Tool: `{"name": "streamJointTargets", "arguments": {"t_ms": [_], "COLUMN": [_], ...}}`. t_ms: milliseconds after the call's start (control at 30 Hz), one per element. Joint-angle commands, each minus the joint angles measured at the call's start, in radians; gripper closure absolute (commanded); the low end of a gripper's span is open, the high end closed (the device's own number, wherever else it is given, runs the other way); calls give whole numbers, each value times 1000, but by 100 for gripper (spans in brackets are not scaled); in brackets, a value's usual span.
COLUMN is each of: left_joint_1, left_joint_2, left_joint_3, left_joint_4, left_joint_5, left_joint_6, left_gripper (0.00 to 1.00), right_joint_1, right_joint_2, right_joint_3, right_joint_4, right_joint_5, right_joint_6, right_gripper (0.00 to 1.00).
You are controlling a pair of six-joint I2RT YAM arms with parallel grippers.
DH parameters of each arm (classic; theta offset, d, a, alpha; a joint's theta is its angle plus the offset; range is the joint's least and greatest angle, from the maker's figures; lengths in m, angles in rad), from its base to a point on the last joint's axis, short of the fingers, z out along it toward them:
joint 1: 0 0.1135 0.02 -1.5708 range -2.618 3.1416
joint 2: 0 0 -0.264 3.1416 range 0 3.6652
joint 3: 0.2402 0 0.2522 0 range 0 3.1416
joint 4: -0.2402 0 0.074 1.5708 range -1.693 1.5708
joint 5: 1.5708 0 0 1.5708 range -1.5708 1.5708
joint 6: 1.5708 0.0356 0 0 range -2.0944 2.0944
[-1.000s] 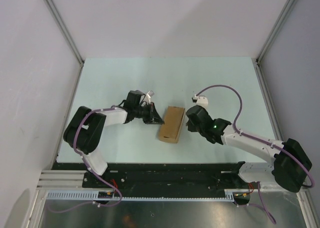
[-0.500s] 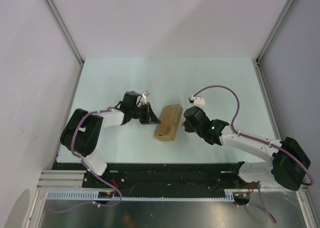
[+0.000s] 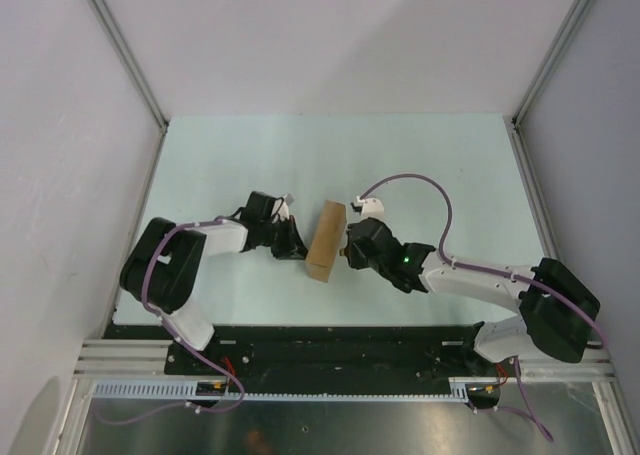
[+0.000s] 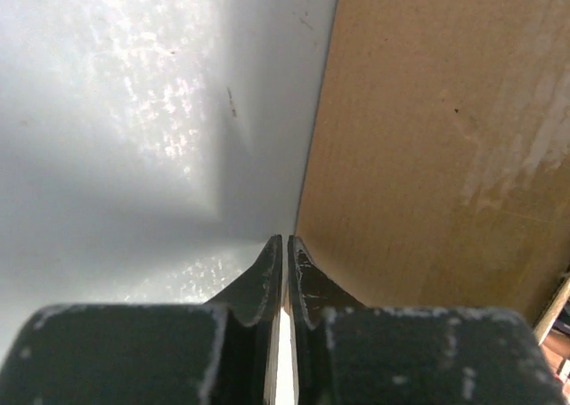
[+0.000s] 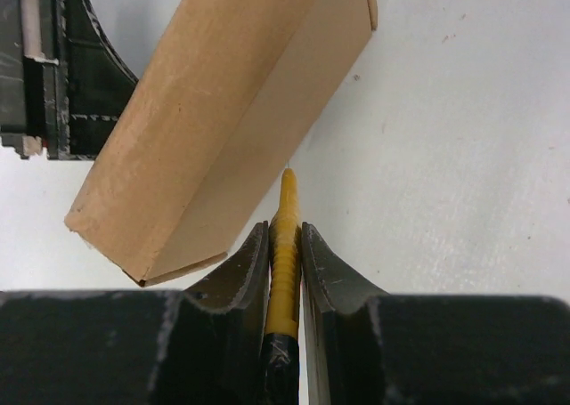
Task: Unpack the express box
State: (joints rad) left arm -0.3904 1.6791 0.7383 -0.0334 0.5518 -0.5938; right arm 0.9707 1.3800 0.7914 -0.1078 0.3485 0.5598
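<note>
Right gripper (image 5: 285, 234) clamps slim yellow-and-black utility knife (image 5: 287, 205) — tip near small brown cardboard express box (image 5: 223, 102), apparently poised to cut. Left gripper (image 4: 285, 243) pinched shut, empty — likely bracing opposite side.

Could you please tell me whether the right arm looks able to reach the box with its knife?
Probably yes: the knife in the right claw points at the box, its tip right by the lower edge, nothing between. The left claw sits on the opposite side.
</note>
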Motion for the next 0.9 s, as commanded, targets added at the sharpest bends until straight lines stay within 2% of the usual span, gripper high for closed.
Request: {"name": "streamJointTargets", "arguments": {"t_ms": [0, 200, 267, 433, 533, 667, 800, 867], "left_joint_1": [-4, 18, 22, 35, 33, 31, -10, -31], "left_joint_2": [-71, -191, -228, -254, -211, -128, -27, 13], "left_joint_3": [22, 127, 177, 291, 397, 554, 656, 699], "left_joint_4": [-60, -238, -299, -321, -321, -319, -310, -310], "left_joint_5": [-67, -193, -256, -271, -216, -114, 2, 45], "left_joint_6": [48, 153, 195, 247, 285, 298, 324, 357], "left_gripper": [90, 81, 76, 68, 64, 63, 62, 62], "right_joint_1": [3, 2, 26, 144, 232, 351, 388, 393], "right_joint_2": [-16, -93, -145, -243, -242, -161, -14, 28], "right_joint_3": [62, 78, 78, 84, 101, 135, 170, 177], "right_joint_4": [43, -76, -125, -118, -58, 20, 97, 206], "right_joint_5": [12, 49, 66, 121, 145, 187, 207, 207], "right_joint_6": [-31, -49, -72, -153, -208, -280, -328, -362], "right_gripper": [100, 100, 100, 100, 100, 100, 100, 100]}}
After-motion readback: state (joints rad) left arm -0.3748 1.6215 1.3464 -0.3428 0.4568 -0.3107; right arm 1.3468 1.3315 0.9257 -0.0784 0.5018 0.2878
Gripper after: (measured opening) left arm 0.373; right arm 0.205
